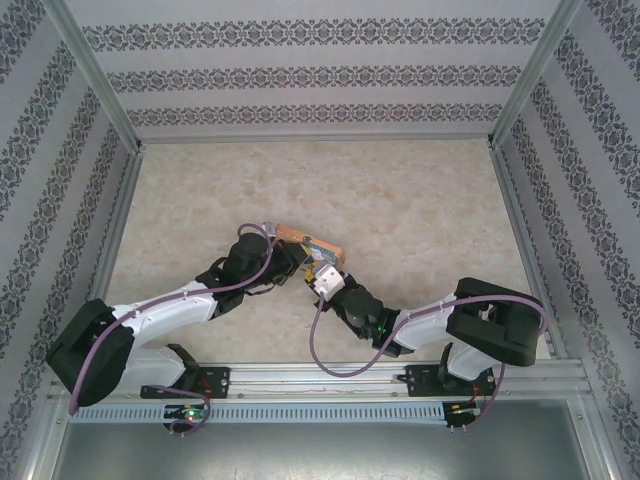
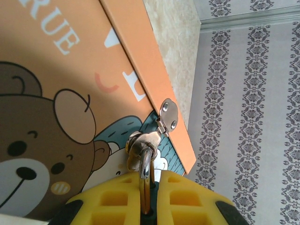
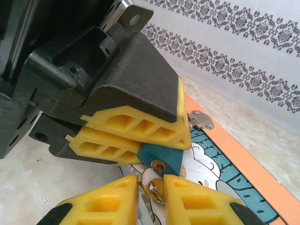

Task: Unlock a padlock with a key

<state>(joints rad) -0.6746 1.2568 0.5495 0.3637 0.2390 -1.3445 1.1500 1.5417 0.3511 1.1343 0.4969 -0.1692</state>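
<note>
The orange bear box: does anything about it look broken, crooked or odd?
Nothing looks damaged or spilled. The orange box merely lies at a slant on the table. The teal padlock is pinched by the left gripper, with a key at its keyhole between the fingers of the right gripper.

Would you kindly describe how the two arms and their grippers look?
The left arm and right arm have white links, black joints and a looping purple cable each. The left gripper and right gripper have yellow, hollow-ribbed fingers on black mounts.

Teal padlock (image 3: 161, 157), orange box (image 2: 136, 51) w/ brown bear (image 2: 28, 154), yellow fingers (image 3: 140, 126), blk-patterned grey walls (image 2: 243, 117).
</note>
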